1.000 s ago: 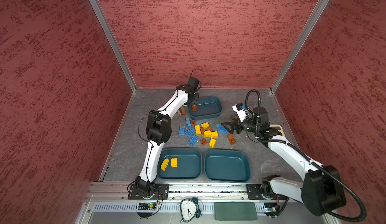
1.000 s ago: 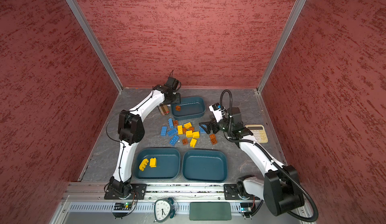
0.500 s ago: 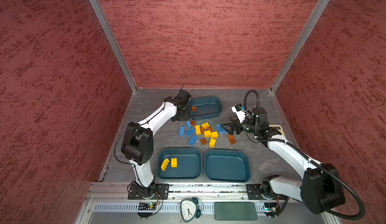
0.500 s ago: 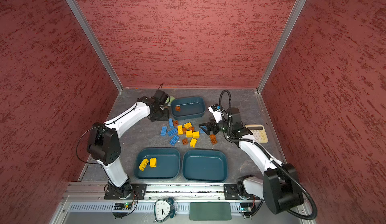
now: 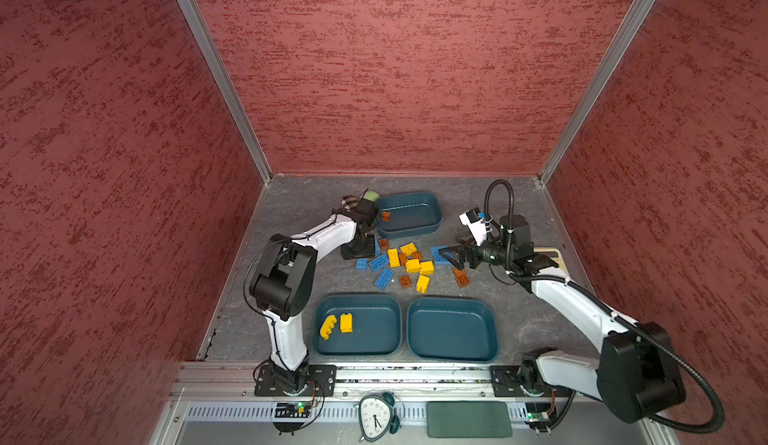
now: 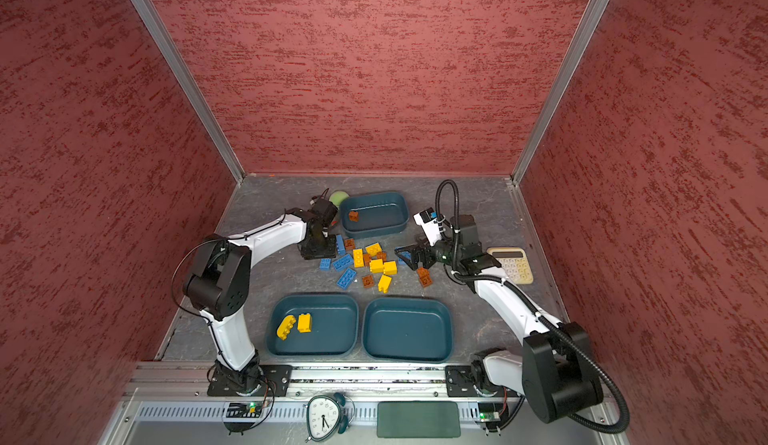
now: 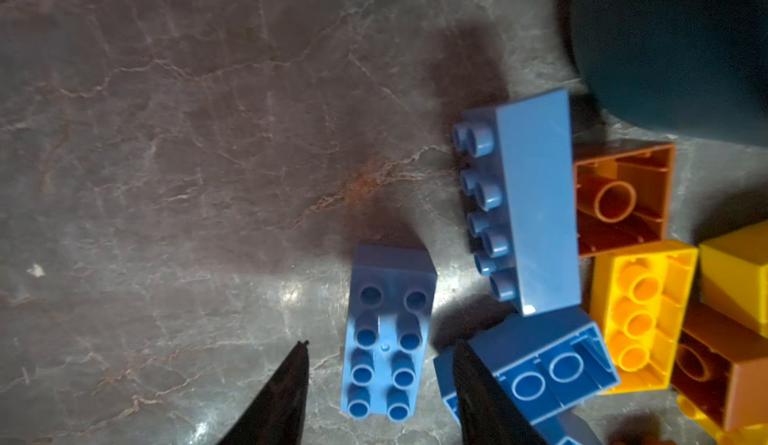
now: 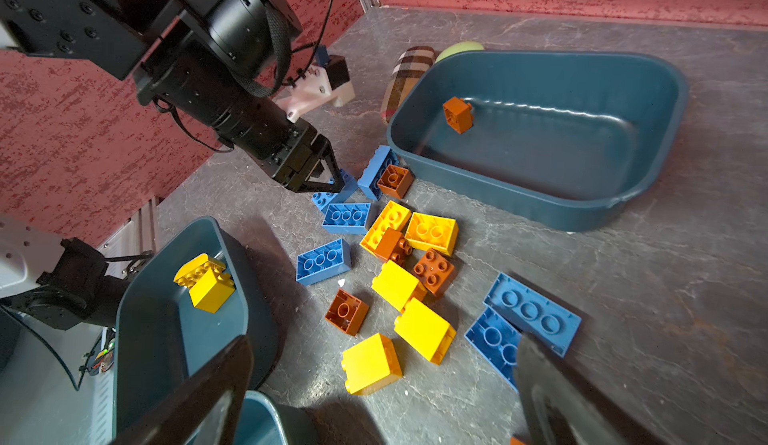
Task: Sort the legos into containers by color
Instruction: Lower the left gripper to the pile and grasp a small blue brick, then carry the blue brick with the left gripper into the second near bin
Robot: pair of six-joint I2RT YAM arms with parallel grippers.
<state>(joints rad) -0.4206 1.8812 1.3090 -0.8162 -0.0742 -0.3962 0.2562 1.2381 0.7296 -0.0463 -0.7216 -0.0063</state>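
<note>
The legos [image 5: 409,262] lie heaped, yellow, blue and brown, between the far tub [image 5: 432,225] and the two nearer ones. One brown brick [image 5: 386,215] sits in the far tub, and two yellow bricks [image 5: 336,324] sit in the near left tub [image 5: 392,310], beside the near right tub [image 5: 490,318]. My left gripper [image 7: 380,345] stands partly spread astride a studs-up blue brick [image 7: 386,335], with neither finger touching it. My right gripper [image 8: 384,339] gapes wide at the heap's edge, holding nothing. The alarm clock [image 5: 378,418] shows numerals I can only partly read, and the calculator [image 6: 513,264] keys are too small. The plaid case [image 8: 409,73] and green puck [image 8: 459,48] are half hidden behind the far tub.
</note>
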